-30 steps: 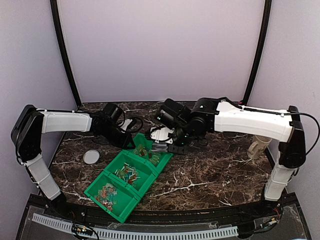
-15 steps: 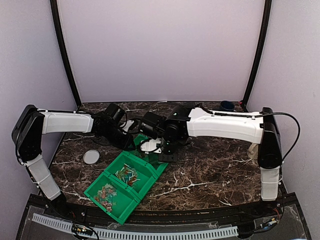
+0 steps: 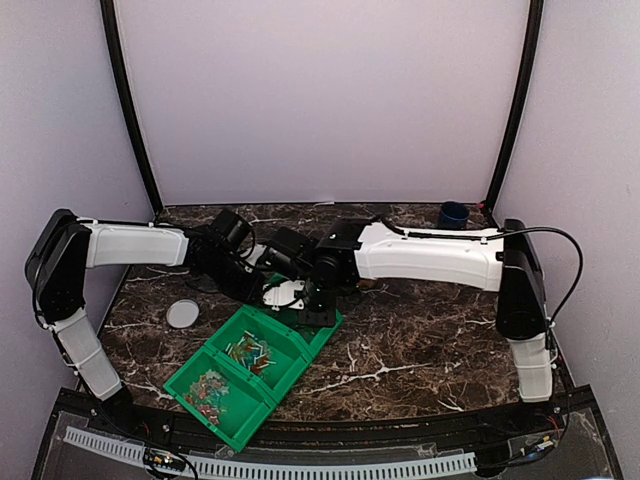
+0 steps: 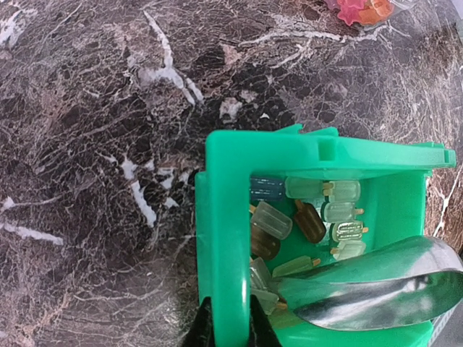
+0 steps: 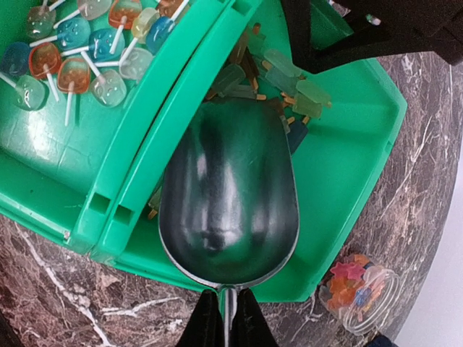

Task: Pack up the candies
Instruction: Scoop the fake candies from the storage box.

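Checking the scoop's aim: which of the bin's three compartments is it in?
The end compartment whose wall the left hand clamps, holding pale green and brown popsicle candies; the next holds lollipops.

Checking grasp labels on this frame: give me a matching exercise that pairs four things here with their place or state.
Things:
1. metal scoop
2. flat round lid
3. clear jar
4. green bin

States:
A. alone on the table, on the left arm's side
B. wall pinched by the left claw
C. handle held by the right claw, bowl in an end compartment
D. beside the bin, coloured candies inside

Pairs: 1-C, 2-A, 3-D, 4-B
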You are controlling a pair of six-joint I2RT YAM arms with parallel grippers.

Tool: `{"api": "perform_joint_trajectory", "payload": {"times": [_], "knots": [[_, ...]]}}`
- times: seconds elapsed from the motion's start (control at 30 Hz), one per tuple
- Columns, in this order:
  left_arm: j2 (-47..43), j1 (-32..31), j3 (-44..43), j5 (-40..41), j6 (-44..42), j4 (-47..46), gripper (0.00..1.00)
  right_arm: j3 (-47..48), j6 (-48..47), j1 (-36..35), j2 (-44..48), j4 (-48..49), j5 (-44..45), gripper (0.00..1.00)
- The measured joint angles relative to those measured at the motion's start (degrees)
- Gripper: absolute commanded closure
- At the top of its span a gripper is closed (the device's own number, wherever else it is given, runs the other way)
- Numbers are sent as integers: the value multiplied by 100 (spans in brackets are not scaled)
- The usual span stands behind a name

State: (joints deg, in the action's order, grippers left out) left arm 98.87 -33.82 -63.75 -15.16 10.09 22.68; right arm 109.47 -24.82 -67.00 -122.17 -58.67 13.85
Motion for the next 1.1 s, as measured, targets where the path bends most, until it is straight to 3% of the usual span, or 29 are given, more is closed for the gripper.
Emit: {"api": "perform_joint_trajectory", "payload": {"times": [0.5,0.87,1.1], "knots": [[0,24,0,-55,-70,35,100,-2181,118,566,772,2616,-1248,100],[-22,103,2,17,-87,66,100,-3757,992,914,1156,4741,-2197,100],[-22,96,2,4,-85,50,100,-4144,1165,1001,1213,5425,-2524,100]]}}
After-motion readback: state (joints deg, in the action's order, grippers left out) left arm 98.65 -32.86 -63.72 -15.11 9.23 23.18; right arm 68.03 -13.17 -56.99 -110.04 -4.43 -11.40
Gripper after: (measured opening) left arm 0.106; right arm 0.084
